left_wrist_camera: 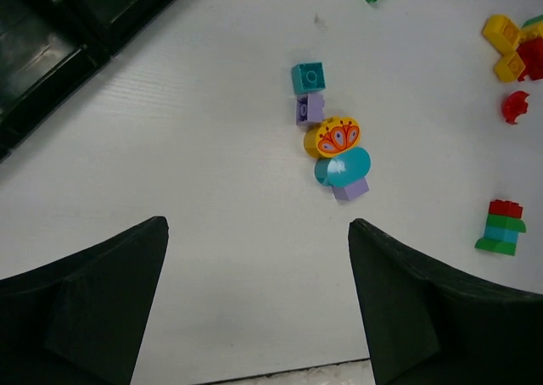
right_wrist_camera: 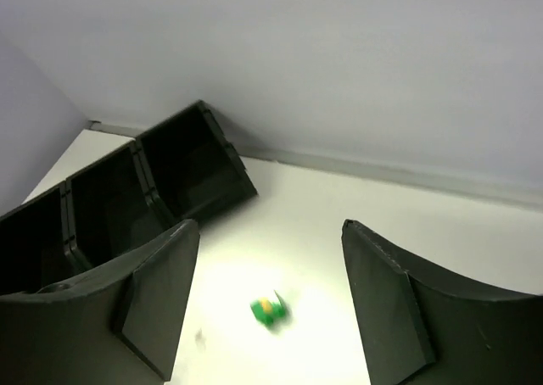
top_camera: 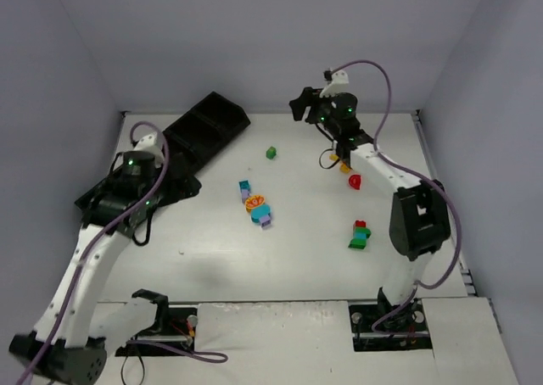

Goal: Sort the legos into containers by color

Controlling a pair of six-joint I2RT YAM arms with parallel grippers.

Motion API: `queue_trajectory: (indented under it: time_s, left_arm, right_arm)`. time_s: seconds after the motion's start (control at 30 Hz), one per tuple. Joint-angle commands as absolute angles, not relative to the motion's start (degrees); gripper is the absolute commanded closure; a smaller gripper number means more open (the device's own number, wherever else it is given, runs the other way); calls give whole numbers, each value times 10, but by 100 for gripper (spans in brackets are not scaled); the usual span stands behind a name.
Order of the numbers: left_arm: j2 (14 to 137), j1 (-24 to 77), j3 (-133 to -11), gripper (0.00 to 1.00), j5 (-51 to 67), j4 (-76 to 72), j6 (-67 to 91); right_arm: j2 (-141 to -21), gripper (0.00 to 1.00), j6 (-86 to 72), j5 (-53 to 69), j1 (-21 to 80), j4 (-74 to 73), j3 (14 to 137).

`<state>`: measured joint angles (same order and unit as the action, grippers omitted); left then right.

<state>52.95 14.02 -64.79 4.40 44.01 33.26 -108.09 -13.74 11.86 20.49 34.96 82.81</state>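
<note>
At ten o'clock on the white bench (top_camera: 212, 258), the black tray of containers (top_camera: 208, 120) lies on a slant. The left end effector (left_wrist_camera: 256, 228) hangs by its near end, fingers wide apart with nothing between them. The legos lie loose on the bench, apart from the tray. A teal, lilac and orange cluster (top_camera: 257, 205) sits at the centre, with a single green brick (top_camera: 271, 153) at twelve o'clock from it. A red piece (top_camera: 354, 181) lies toward three o'clock and a red, teal and green stack (top_camera: 360, 234) at four o'clock. The right end effector (right_wrist_camera: 269, 232) hovers at the far side, fingers apart and gripping nothing. The green brick, blurred in the right wrist view, shows between them down on the bench.
</note>
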Motion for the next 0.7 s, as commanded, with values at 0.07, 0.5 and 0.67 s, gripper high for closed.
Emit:
queue_trajectory:
  time_s: [0.07,0.5,0.67]
  left_arm:
    - [679,194,-722,20,48,283,252]
    - [1174,270,-1097,24,91,187,133]
    - [1311,290,-1233,30,69,207,132]
  right_arm:
    - [-944,37,-165,94,176,214,733]
    - [-667,37,-172,119,126,8,598]
    - [-610,36,-185,123,123,-31,543]
